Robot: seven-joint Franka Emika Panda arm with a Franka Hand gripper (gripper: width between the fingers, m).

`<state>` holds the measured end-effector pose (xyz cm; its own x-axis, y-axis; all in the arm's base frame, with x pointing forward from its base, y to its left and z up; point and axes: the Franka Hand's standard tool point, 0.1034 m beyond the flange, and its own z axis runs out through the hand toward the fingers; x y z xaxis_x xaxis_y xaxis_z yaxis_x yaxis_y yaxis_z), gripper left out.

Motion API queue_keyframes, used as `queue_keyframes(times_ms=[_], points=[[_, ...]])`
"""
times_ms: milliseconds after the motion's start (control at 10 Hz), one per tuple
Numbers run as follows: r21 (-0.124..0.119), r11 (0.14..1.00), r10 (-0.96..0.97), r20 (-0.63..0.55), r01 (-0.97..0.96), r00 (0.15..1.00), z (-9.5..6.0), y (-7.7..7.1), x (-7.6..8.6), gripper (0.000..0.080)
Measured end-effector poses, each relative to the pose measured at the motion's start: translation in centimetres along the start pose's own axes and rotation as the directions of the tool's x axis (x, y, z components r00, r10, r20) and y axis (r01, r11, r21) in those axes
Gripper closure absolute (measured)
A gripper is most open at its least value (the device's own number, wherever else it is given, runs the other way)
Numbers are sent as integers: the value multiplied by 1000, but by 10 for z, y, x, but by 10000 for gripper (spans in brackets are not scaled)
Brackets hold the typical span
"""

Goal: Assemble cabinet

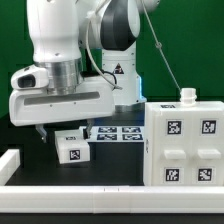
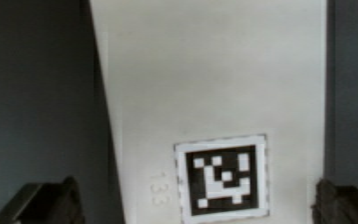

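Observation:
The cabinet (image 1: 185,145) is a large white boxy body with square compartments and black-and-white tags, standing at the exterior view's right. A smaller white part with a tag (image 1: 70,150) lies on the dark table to its left. My gripper (image 1: 62,133) hangs just above this part. In the wrist view the part (image 2: 194,90) is a long white piece with a tag near one end. It runs between my gripper's (image 2: 201,205) two dark fingers (image 2: 51,200), with a dark gap on the left side only. The gripper is open and holds nothing.
The marker board (image 1: 115,132) lies flat behind the small part, between the arm's base and the cabinet. A long low white bar (image 1: 70,180) runs along the table's front, with a short end piece (image 1: 8,163) at the exterior view's left.

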<state>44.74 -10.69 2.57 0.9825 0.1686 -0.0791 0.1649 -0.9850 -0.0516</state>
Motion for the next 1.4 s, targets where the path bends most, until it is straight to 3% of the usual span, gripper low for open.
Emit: queue_keyframes(times_ms=[100,200,700,800,900,1100,1400], points=[[7,1000,7,-7,-7,1000,-5,-26,6,151],[12,999,-32,-7,32,999,-9,-32,10,151],[23,1000,2,3,-2,1000,-14,-31,16,151],[12,1000,-26,-3,26,1000,-14,-33,18,151],[-16,992,-126,-19,126,992,-15,-40,20,151],[-21,956,-293,-10,293,956,-13,-50,16,151],[-24,947,-320,-9,319,947,-12,-52,16,151]])
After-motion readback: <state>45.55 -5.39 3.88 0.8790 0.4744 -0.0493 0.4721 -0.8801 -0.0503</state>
